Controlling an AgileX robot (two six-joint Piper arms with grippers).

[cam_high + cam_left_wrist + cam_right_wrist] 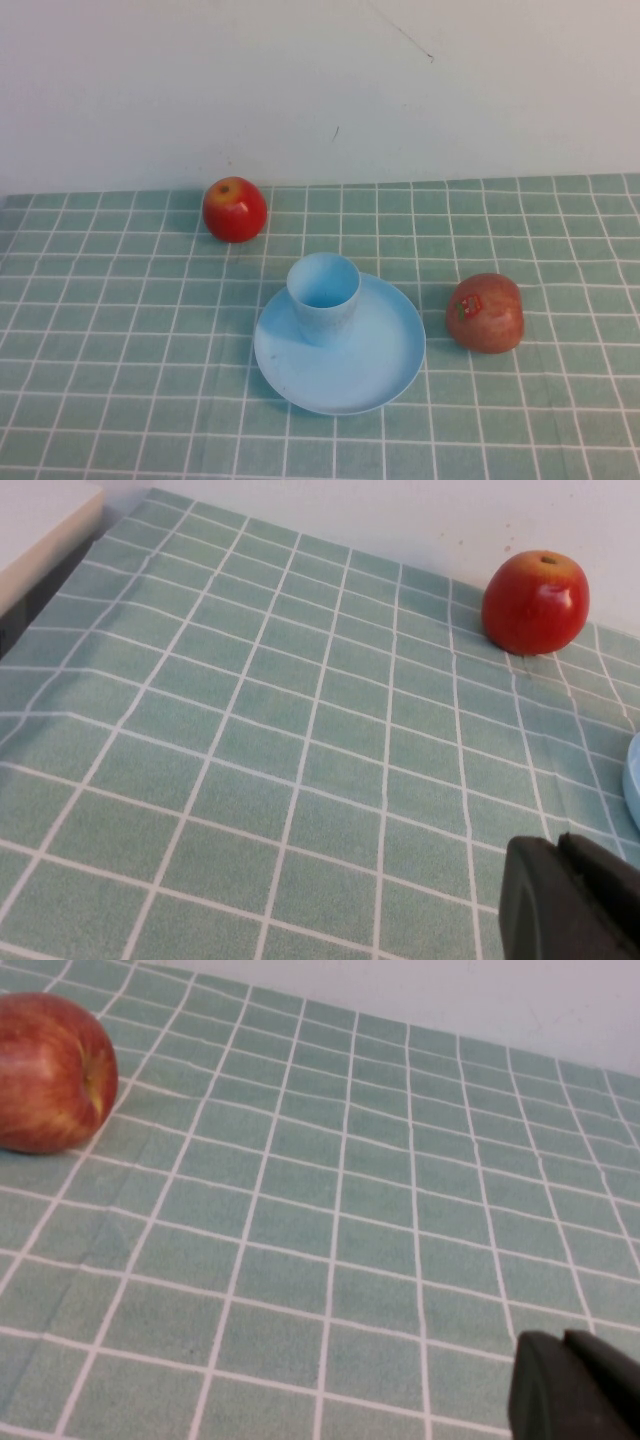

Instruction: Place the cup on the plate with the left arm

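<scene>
The cup point(324, 297) stands upright on the plate point(375, 385), mouth up, set toward the plate's far left part, with its base on the plate's flat floor. The plate lies flat on the desk point(120, 400), near the middle of the high view, and the green checked cloth with white lines shows all round it.

To the far left of the plate, well apart from it and close to the white wall point(320, 80), sits a bright red apple point(235, 209) with a yellowish patch at its stem. On the plate's right, just beside the rim yet not touching it, lies a second, duller red apple point(486, 313) with a small sticker on the side facing the plate.

Neither of my arms appears in the high view. My left end effector point(568, 900) shows only as a black block at the corner of my left wrist view, raised above bare checked cloth; the bright red apple point(535, 602) lies ahead of it by the wall, and a sliver of the plate's pale blue edge point(633, 780) enters at the side. This end effector is closed, and nothing is seen in it.

My right end effector point(575, 1388) likewise shows only as a black block at the corner of my right wrist view, over open cloth, with the duller apple point(52, 1072) well off from it. It is closed too.
</scene>
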